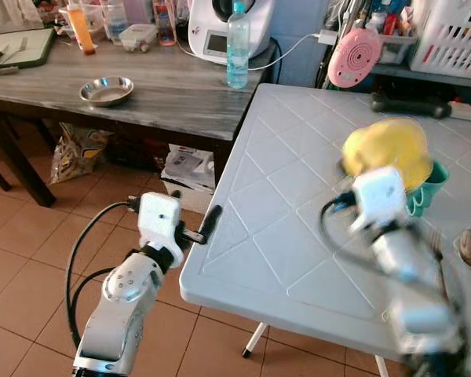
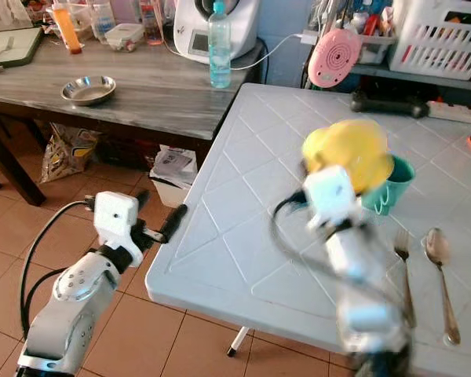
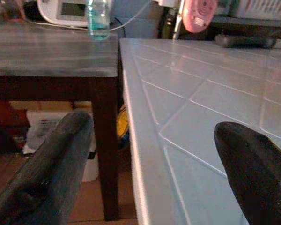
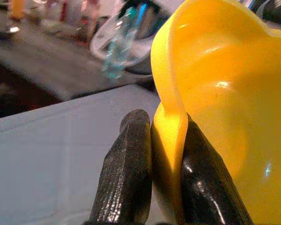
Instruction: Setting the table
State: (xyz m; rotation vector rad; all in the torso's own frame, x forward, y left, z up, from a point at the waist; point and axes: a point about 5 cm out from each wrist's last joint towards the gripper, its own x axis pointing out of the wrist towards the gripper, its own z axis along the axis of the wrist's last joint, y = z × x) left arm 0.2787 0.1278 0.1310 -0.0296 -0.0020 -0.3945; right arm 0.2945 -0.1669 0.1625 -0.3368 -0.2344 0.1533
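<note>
Bowl: one round yellow plastic bowl [image 4: 215, 93] is held up over the white plastic table with diamond pattern [image 1: 282, 204], near its right side and partly in front of one teal cup [image 2: 392, 184]. Both are blurred in the head views.
Right gripper: the right gripper [image 4: 154, 154] is clenched on the rim of the yellow bowl, one black finger on each side of the wall.
Left gripper: the left gripper [image 3: 150, 159] hangs at the left edge of the white table, fingers [image 3: 56, 164] spread apart and holding nothing; one finger is beside the edge, the other above the top.
Cutlery: one metal fork [image 2: 403, 263] and one metal spoon [image 2: 438, 267] lie side by side on the white table, near its front right edge.
Second table: one dark wooden table [image 1: 165, 90] stands touching the white one at its far left corner.
On the wooden table: one steel dish [image 1: 107, 90], one clear water bottle with blue cap [image 1: 237, 47], one white kitchen machine [image 1: 220, 27], one orange bottle [image 1: 81, 27].
Behind: one pink round device [image 1: 355, 56] hangs by the far edge; one white laundry basket [image 1: 455, 35] is at the right.
Under: a bag and boxes, on the tile floor [image 1: 31, 259].
</note>
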